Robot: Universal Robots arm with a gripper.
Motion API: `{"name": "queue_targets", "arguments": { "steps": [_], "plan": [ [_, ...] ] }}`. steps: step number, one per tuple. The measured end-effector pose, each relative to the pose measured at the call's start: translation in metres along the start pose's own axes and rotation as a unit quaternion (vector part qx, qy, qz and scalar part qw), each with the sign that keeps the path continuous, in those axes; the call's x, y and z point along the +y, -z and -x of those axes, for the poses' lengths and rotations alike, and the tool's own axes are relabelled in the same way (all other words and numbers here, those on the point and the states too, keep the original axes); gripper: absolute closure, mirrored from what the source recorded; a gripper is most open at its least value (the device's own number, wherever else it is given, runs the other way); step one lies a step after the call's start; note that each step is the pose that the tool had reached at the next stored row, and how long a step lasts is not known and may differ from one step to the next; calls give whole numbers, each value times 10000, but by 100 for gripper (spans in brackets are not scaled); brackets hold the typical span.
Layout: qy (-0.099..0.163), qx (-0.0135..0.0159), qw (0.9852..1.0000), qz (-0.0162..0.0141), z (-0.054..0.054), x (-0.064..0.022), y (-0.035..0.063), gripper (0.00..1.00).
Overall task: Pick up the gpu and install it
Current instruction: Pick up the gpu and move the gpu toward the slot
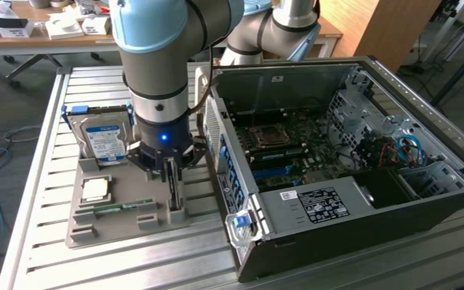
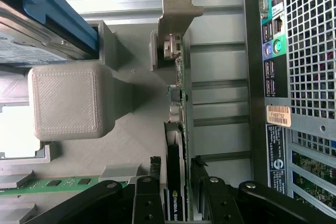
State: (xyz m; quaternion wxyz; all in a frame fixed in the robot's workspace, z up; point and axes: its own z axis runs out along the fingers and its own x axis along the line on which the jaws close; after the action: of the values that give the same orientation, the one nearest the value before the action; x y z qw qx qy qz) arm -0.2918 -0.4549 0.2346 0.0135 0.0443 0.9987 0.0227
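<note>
The gpu [image 2: 176,103] stands on its edge in a slot of the grey holder [image 1: 95,226], with its pale metal end piece [image 2: 176,14] at the far end. In the exterior view it is a thin dark card [image 1: 173,190] on the right side of the holder, near the computer case [image 1: 377,199]. My gripper [image 1: 170,172] has come down over the card from above. In the wrist view my gripper [image 2: 175,182] straddles the card, with a black finger [image 2: 149,187] on either side and a slim gap showing beside each. The card sits in its slot.
The same holder carries a silver blue-labelled hard drive [image 1: 103,142], a square processor [image 1: 95,190] and a slim green memory stick [image 1: 123,207]. The open case with its motherboard [image 1: 289,151] stands close by on the exterior view's right. A slatted metal table [image 1: 46,121] lies under everything.
</note>
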Motion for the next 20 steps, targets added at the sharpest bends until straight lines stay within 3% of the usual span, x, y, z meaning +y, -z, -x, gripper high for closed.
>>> {"name": "queue_targets", "arguments": {
  "steps": [9, 16, 20],
  "plan": [
    [0, 0, 10000, 2, 1, -7, 1, 64],
    [-1, 2, 10000, 28, 5, -7, 1, 64],
    [-1, 3, 10000, 28, 5, 0, 1, 64]
  ]
}}
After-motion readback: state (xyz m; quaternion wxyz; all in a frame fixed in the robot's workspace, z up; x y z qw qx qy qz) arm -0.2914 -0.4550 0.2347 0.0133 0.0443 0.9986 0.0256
